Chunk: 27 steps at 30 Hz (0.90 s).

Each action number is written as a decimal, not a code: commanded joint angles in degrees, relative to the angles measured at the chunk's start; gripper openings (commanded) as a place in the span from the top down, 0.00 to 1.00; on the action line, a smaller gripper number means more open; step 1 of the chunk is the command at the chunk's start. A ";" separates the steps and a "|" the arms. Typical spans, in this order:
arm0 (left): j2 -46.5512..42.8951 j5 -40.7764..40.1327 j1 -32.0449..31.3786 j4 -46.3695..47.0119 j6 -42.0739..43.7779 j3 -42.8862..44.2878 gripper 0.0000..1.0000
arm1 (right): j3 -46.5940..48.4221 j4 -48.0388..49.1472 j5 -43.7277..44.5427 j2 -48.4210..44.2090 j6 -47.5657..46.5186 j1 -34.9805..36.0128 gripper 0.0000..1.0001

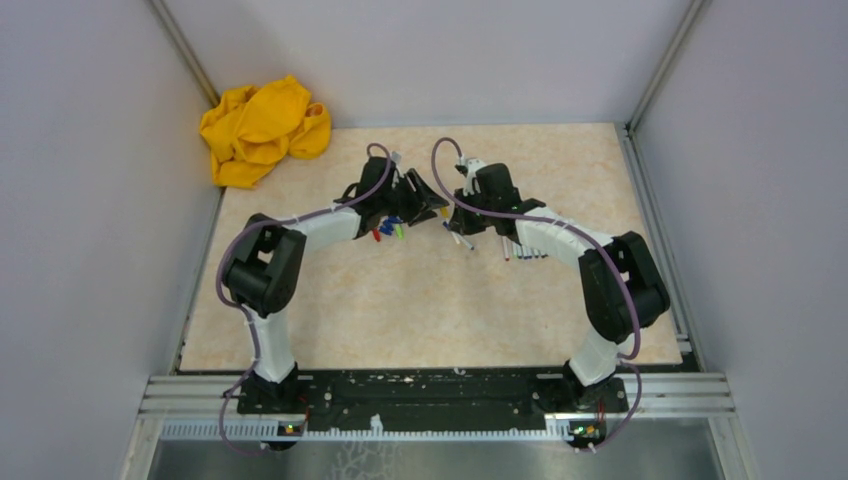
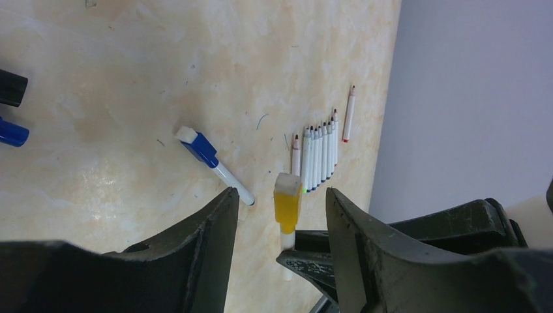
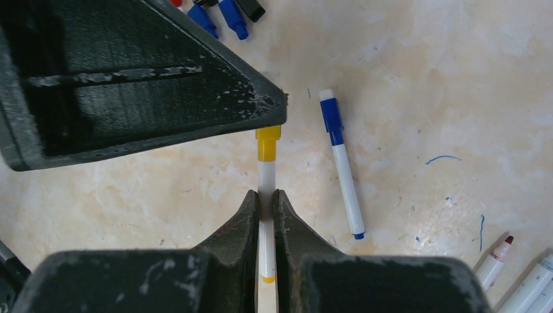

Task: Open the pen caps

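Two grippers meet over the middle of the table [image 1: 400, 310], a little toward its far side. The right gripper [image 3: 266, 195] is closed tight on a white barrel [image 3: 265, 175], and the barrel points out from it toward the left gripper [image 2: 282, 194]. On the end of this barrel sits the yellow cap [image 3: 267, 143], not pulled off. The left gripper has its jaws apart, one on each side of the yellow cap. The left wrist view shows a gap on both sides, but I cannot tell if a finger touches the cap's end.

Just beside the held pen, a second pen [image 3: 345, 189] lies flat on the table with its blue cap [image 3: 331, 119] on. Some loose caps [image 1: 387, 230], red, blue and green, lie together to the left and near side of the left gripper. A row of uncapped pens [image 2: 319, 156] lies side by side further right, beside the right arm. One single pen [image 2: 349, 114] lies slightly apart from the row. A yellow cloth [image 1: 262, 128] is crumpled in the far left corner.
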 commanded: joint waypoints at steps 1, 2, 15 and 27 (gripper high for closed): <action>1.52 1.34 -0.40 2.71 -2.17 1.74 0.42 | 1.81 3.39 -2.77 -1.01 1.01 0.71 1.00; 1.82 1.48 -0.38 2.97 -2.31 1.80 0.43 | 1.97 3.55 -3.03 -0.91 1.17 0.73 1.00; 1.62 2.01 -0.42 6.70 -4.58 0.35 0.62 | 2.36 4.67 -4.71 -0.07 1.90 0.71 1.00; 0.74 3.01 -0.43 8.06 -4.74 -1.09 1.00 | 1.12 6.21 -3.67 -0.65 2.37 0.71 1.00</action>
